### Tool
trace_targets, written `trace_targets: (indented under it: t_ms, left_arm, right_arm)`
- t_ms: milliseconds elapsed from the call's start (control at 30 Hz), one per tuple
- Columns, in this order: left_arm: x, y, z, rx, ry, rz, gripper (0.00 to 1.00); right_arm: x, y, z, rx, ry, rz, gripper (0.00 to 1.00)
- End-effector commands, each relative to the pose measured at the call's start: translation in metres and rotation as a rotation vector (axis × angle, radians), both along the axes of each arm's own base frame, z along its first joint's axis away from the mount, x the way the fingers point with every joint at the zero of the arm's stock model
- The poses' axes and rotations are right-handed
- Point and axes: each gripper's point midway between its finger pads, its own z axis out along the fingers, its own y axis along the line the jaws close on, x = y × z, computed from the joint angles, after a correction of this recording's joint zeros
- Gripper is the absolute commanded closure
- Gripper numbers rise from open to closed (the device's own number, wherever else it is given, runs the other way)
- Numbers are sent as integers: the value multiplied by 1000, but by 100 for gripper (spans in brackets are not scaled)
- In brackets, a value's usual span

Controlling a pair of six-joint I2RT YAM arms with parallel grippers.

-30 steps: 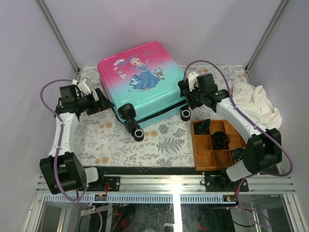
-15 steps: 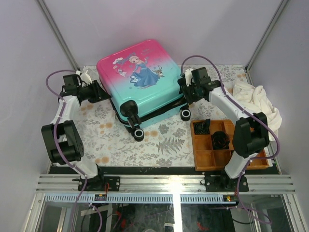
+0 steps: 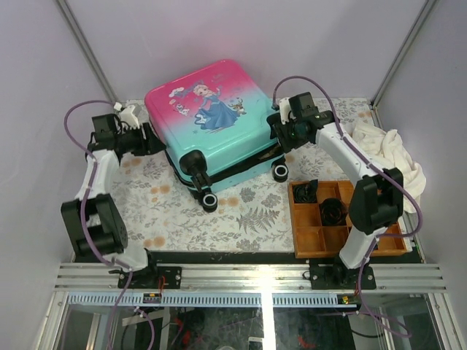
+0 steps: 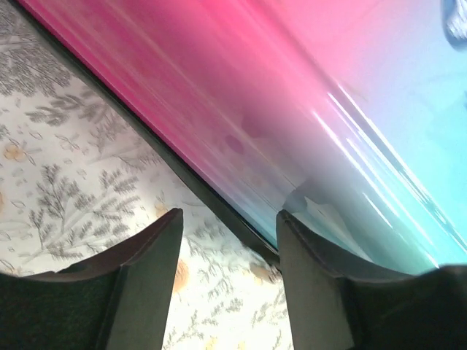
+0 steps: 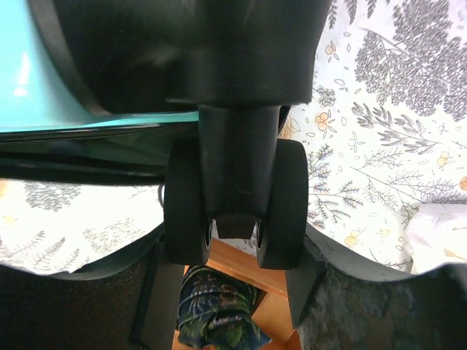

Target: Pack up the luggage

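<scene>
One small pink-to-teal luggage (image 3: pixel 208 120) lies at the back middle of the floral bench (image 3: pixel 241 219), printed shell up and wheels toward the arms. The left tool (image 3: pixel 149 140) sits at its left edge, fingers (image 4: pixel 146 277) apart, with the dark seam just past their tips. The right tool (image 3: pixel 281 140) is at its right corner, with fingers on either side of a black twin wheel (image 5: pixel 186 204); I cannot tell whether they clamp it. A wooden tray (image 3: pixel 306 244) and a white cloth (image 3: pixel 387 157) lie to the right.
</scene>
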Motion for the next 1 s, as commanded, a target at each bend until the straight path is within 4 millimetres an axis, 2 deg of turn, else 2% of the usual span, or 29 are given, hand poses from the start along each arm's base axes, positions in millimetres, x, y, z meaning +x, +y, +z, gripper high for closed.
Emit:
trace_targets:
  t_ms: [0,33,133,267,367,533,667,833,967]
  left_arm:
    - [-32,3,16,59,-164,-68,44]
    - [-40,4,14,65,-181,-79,43]
    - [-68,0,-3,170,-230,-179,42]
    - [-88,-8,-25,219,-258,-257,40]
    - [-98,-25,-35,222,-291,-355,40]
    - [-98,-48,-54,278,-314,-424,47]
    - [-96,-51,-60,266,-350,-420,51]
    - [-100,-56,-68,287,-403,-471,53]
    - [-96,-57,-65,288,-453,-466,56]
  right_arm:
    - [-2,40,118,226,-281,112,100]
    - [-3,38,123,227,-294,113,100]
    - [-4,31,113,191,-292,101,100]
    - [0,20,88,122,-273,78,100]
    - [4,17,74,106,-250,69,100]
    - [9,7,61,82,-224,29,100]
    - [10,-5,54,92,-202,0,100]
    - [6,-5,49,102,-187,0,100]
    - [6,-3,52,115,-184,2,100]
